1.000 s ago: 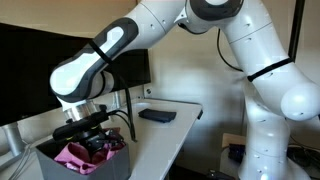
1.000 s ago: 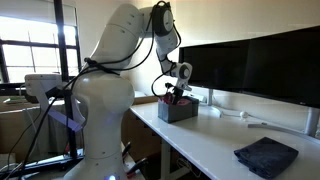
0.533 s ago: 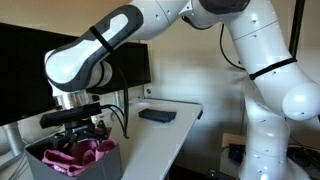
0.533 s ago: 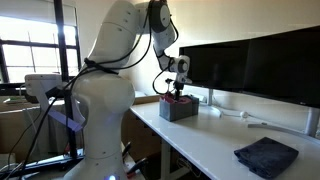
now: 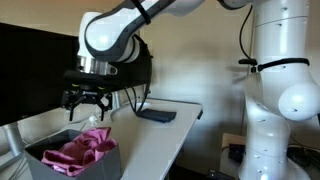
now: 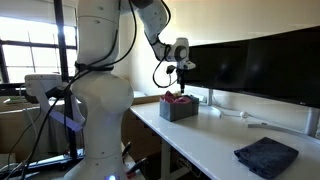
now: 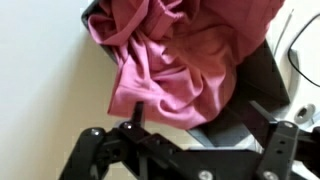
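Observation:
A crumpled pink cloth lies in a grey bin at the end of the white desk, and both exterior views show it. My gripper hangs open a short way above the bin with nothing between its fingers. It also appears above the bin as the gripper in an exterior view. In the wrist view the pink cloth fills most of the dark bin. The gripper frames it from below, jaws wide apart and clear of the fabric.
A dark folded cloth lies further along the white desk, and shows as the dark cloth in an exterior view. Black monitors stand along the desk's back edge. Cables hang near the gripper.
The gripper has risen from down in the bin to well above it, staying open. The pink cloth stays behind in the bin.

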### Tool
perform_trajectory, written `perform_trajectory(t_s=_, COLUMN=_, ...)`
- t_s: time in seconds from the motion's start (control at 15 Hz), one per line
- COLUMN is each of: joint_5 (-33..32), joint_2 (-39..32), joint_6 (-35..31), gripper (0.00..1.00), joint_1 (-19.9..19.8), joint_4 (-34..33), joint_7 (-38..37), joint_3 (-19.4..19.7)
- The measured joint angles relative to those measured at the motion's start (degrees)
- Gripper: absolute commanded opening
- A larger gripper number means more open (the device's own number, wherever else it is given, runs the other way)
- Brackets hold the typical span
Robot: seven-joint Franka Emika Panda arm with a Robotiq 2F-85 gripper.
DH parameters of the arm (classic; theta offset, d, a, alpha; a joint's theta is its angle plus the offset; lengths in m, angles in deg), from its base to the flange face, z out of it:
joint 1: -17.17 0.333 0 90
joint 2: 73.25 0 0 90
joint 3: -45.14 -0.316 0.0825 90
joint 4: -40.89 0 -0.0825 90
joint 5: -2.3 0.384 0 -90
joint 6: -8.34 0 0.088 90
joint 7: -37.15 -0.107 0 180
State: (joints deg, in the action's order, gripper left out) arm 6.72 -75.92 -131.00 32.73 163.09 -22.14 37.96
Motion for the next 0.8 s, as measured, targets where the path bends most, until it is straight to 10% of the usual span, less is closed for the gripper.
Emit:
perform_trajectory(t_s=0.4, joint_5=3.5, joint_2=14.3, joint_6=-1.2, gripper=1.0, joint_1=-7.5, joint_4=10.4, joint_7=12.5, joint_3=4.3)
perform_trajectory(t_s=0.8, joint_5=3.1, joint_2=16.4, joint_6=24.2, gripper=1.0, joint_1=-14.1, joint_4=8.5, joint_7=29.5, joint_3=9.4)
